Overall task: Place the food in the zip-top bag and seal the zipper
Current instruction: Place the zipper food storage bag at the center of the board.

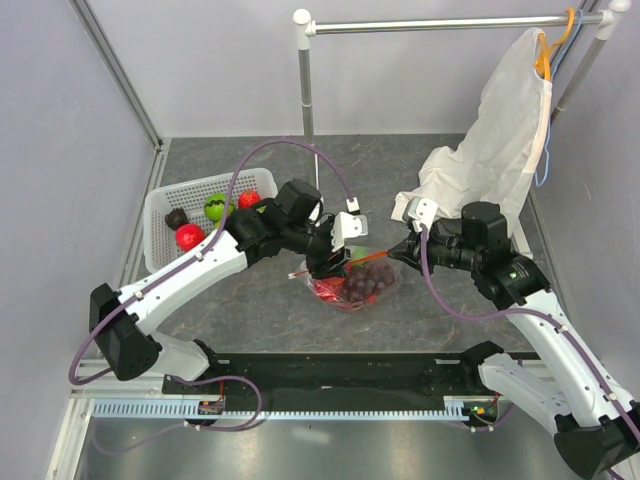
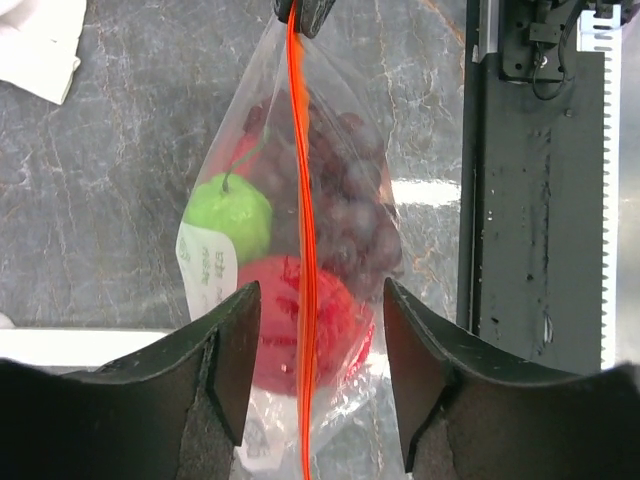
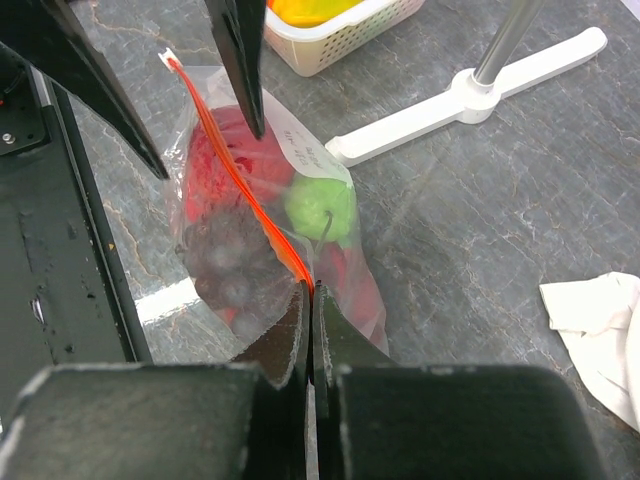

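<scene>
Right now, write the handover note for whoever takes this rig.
Grippers: the left gripper is open, fingers either side of the zipper, not touching it. The right gripper is shut on the zipper's end.
The zip-top bag is between the arms, holding grapes, a green fruit and a red piece.
Done: that food is bagged; the zipper shows as one thin line, seal unconfirmed.
Left: toy food lies in the white basket; check the seal.

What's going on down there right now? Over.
Left claw open, straddling zipper. Right claw shut on zipper end. Bag held up, food inside. Nothing in the way.
</scene>
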Action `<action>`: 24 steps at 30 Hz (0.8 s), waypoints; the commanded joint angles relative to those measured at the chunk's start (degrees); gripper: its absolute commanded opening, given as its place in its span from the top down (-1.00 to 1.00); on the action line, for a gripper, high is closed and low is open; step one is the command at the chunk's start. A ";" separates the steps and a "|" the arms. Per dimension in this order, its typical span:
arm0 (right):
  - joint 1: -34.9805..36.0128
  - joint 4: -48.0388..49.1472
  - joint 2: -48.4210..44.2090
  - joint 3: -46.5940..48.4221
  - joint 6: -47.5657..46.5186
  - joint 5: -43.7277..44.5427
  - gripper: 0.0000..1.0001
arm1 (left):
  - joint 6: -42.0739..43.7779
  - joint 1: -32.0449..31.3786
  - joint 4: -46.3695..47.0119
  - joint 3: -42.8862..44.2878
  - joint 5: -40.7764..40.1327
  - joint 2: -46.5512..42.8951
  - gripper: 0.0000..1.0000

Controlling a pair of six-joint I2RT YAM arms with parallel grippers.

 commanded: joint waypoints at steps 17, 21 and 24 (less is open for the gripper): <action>-0.24 6.32 -4.08 4.56 13.48 0.20 -0.95 | -6.70 1.17 -4.05 9.22 5.73 -0.54 0.96; -0.24 9.23 -3.03 7.38 21.93 2.84 -0.96 | -7.67 1.17 -6.70 9.48 7.66 0.25 0.96; -0.24 10.55 -2.94 8.79 27.12 4.95 -0.96 | -7.67 1.17 -5.56 10.71 7.49 1.04 0.96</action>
